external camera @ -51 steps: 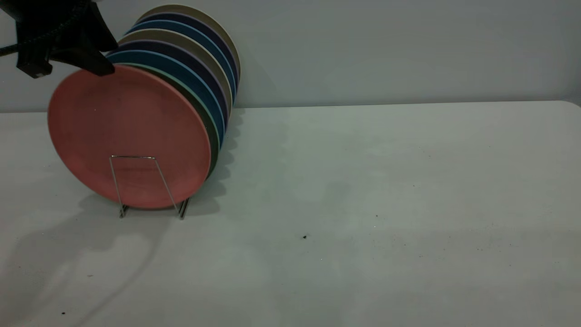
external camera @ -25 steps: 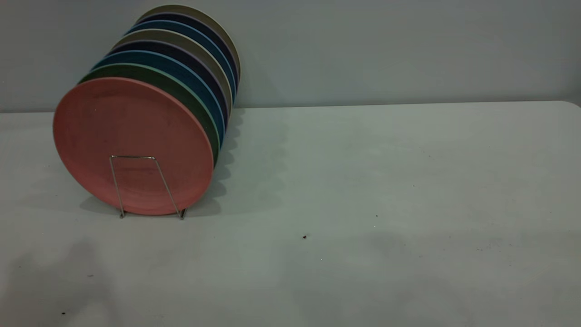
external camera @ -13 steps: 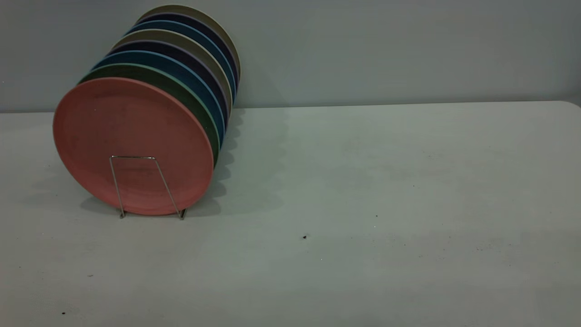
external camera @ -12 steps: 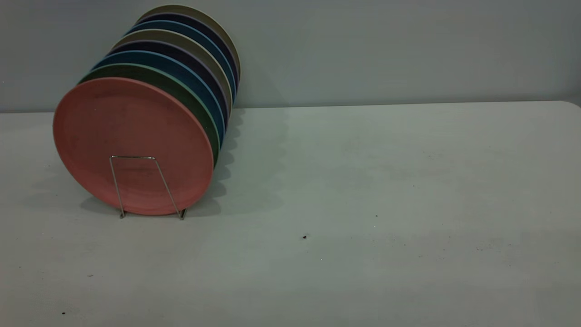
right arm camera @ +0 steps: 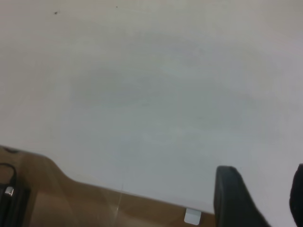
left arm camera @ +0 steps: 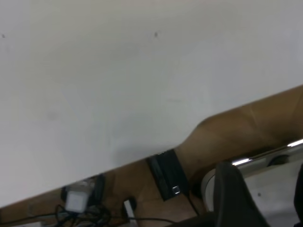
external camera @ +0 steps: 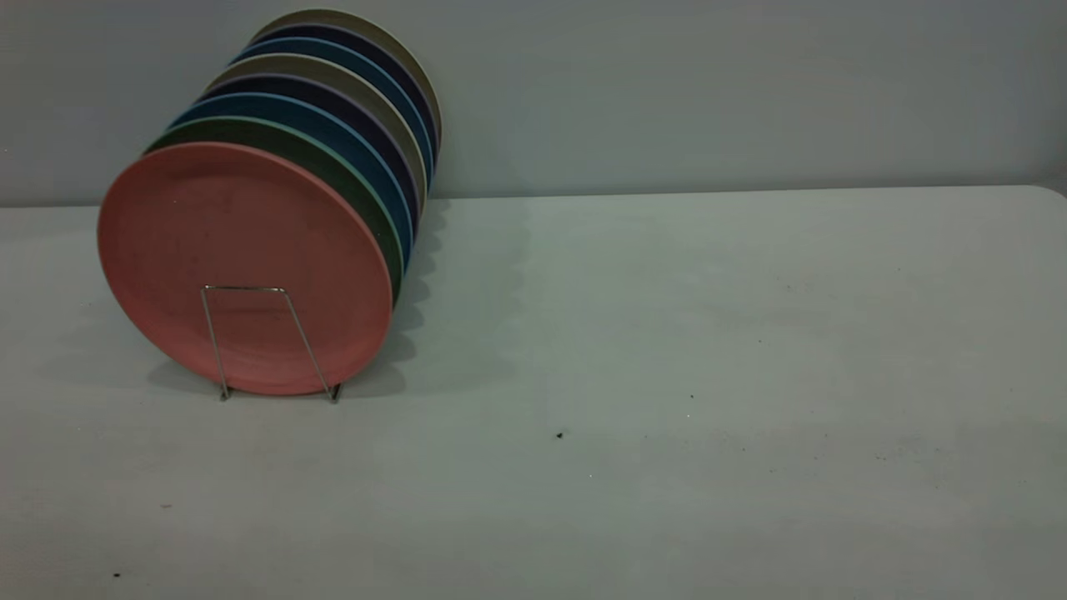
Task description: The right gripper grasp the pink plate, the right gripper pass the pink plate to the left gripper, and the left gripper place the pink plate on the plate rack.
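Observation:
The pink plate (external camera: 242, 262) stands upright in the front slot of the wire plate rack (external camera: 267, 342) at the table's left, leaning on the teal-green plate (external camera: 350, 187) behind it. No gripper touches it. Neither gripper shows in the exterior view. In the left wrist view my left gripper (left arm camera: 265, 198) is open and empty over the table's edge. In the right wrist view my right gripper (right arm camera: 262, 198) is open and empty above bare table.
Several more plates, blue, dark purple and beige (external camera: 367, 92), fill the rack behind the pink one. The white table (external camera: 667, 333) stretches to the right. The left wrist view shows the table's edge with cables and a black box (left arm camera: 165, 175) on the floor.
Two seconds ago the left gripper was at the pink plate's top rim. It has let go and left the exterior view, and the plate has settled lower in the rack.

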Action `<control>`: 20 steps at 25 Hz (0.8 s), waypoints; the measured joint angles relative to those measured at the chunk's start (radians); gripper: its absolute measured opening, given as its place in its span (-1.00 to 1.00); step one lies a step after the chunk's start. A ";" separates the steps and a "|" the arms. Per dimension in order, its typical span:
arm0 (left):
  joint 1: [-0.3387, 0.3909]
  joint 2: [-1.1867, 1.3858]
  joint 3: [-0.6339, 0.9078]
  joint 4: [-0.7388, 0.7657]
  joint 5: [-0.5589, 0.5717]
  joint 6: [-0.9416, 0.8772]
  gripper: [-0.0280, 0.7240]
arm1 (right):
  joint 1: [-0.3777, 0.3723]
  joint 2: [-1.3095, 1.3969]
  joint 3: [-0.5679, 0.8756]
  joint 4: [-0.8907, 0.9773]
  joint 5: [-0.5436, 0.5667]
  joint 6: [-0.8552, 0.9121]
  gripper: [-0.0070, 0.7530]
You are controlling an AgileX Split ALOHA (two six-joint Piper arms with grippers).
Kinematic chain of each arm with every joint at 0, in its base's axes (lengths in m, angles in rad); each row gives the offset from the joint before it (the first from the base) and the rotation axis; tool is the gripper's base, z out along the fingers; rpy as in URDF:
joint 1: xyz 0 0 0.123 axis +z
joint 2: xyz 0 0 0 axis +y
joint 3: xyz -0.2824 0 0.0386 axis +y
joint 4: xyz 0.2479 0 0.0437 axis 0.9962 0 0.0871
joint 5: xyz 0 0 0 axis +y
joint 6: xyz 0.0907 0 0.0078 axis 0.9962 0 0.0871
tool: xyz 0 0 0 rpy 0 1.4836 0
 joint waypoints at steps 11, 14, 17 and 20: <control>0.000 -0.253 0.027 0.003 -0.017 -0.040 0.01 | 0.000 -0.013 0.007 0.000 -0.001 0.000 -0.16; 0.000 -0.296 0.027 0.002 -0.015 -0.040 0.01 | -0.004 -0.089 0.007 0.001 -0.001 0.000 -0.16; 0.000 -0.315 0.027 0.002 -0.015 -0.040 0.01 | -0.009 -0.186 0.005 0.001 0.005 0.000 -0.16; 0.000 -0.318 0.027 0.002 -0.015 -0.040 0.01 | -0.009 -0.195 0.003 0.001 0.012 0.000 -0.16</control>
